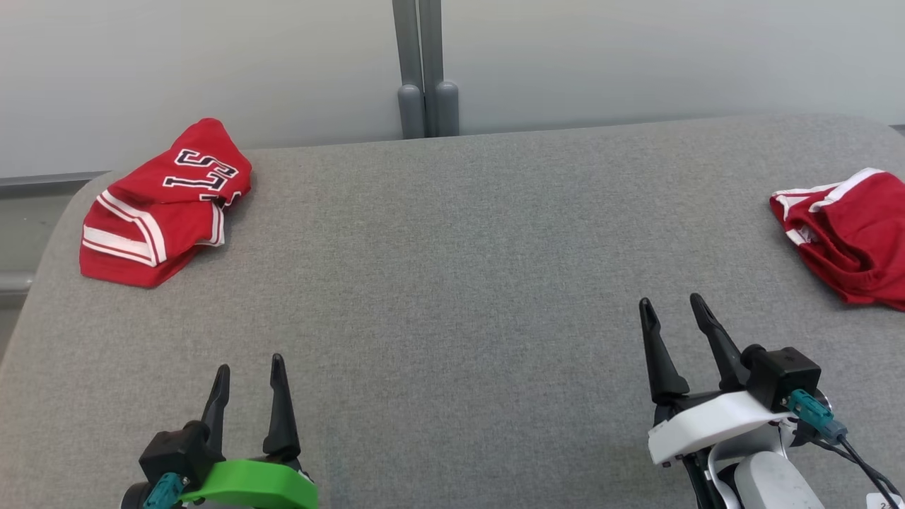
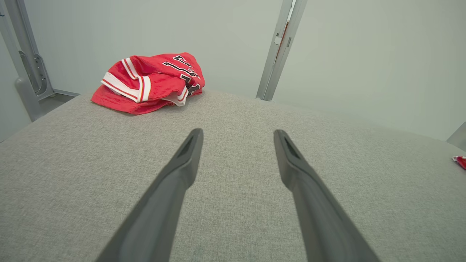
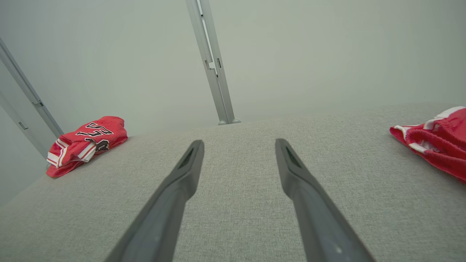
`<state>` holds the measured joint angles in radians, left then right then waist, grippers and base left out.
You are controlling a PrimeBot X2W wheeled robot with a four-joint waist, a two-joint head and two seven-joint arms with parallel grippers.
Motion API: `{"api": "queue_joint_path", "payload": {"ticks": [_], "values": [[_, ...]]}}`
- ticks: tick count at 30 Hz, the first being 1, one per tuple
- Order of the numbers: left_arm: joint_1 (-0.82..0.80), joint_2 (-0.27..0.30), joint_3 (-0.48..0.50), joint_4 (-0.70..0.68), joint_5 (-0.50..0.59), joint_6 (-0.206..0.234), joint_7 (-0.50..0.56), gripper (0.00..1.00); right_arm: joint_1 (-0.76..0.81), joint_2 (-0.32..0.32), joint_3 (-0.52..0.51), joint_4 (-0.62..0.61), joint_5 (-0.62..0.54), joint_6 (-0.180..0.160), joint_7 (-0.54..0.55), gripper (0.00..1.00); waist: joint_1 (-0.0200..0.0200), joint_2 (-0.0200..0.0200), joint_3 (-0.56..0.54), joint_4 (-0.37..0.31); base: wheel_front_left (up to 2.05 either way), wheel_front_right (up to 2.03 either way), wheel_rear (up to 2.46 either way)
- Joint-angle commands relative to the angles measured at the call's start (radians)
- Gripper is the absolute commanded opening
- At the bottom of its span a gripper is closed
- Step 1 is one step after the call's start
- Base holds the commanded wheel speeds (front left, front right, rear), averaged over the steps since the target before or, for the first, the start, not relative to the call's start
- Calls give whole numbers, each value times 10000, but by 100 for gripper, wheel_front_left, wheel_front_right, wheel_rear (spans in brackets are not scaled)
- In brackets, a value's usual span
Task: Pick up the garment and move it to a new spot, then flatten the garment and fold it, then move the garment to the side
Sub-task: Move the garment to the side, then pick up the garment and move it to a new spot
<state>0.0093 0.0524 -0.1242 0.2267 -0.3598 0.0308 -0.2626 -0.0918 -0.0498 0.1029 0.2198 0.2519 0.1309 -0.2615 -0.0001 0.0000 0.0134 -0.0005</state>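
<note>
The rounded grey table top point(image 1: 452, 283) is covered in coarse woven cloth, matt and lightly flecked. The crumpled red garment with white stripes and dark lettering point(image 1: 162, 205) is thin cloth with a faint sheen. The second red garment with white trim point(image 1: 848, 233) looks duller, its gathered band ribbed. The left gripper point(image 1: 250, 362) has smooth, matt dark fingers point(image 1: 281, 417) above a smooth green plastic bracket point(image 1: 254, 488). The right gripper point(image 1: 670, 300) carries a matt white plastic bracket point(image 1: 707, 420). The grey upright posts point(image 1: 426, 71) look like satin-finished metal, against a smooth, matt pale wall point(image 1: 177, 63).
</note>
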Motion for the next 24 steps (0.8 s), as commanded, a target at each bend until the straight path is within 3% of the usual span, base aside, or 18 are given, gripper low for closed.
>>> {"api": "queue_joint_path", "payload": {"ticks": [1, 16, 24], "values": [[-122, 7, 14, -4, 55, -19, -28, 100, 70, -17, 21, -26, -19, -3, -10, 100, 1, 0, 16, -23, 0, 0, 0], [-179, -10, -46, -61, 114, -56, -30, 100, 151, -13, 46, 90, -112, -3, -7, 100, 1, 0, -43, 285, 0, 0, 0], [-239, -3, -177, -131, 4, 15, -29, 100, 219, -13, 24, -129, -176, -3, 15, 100, 1, 0, -95, 1951, 0, 0, 0]]}}
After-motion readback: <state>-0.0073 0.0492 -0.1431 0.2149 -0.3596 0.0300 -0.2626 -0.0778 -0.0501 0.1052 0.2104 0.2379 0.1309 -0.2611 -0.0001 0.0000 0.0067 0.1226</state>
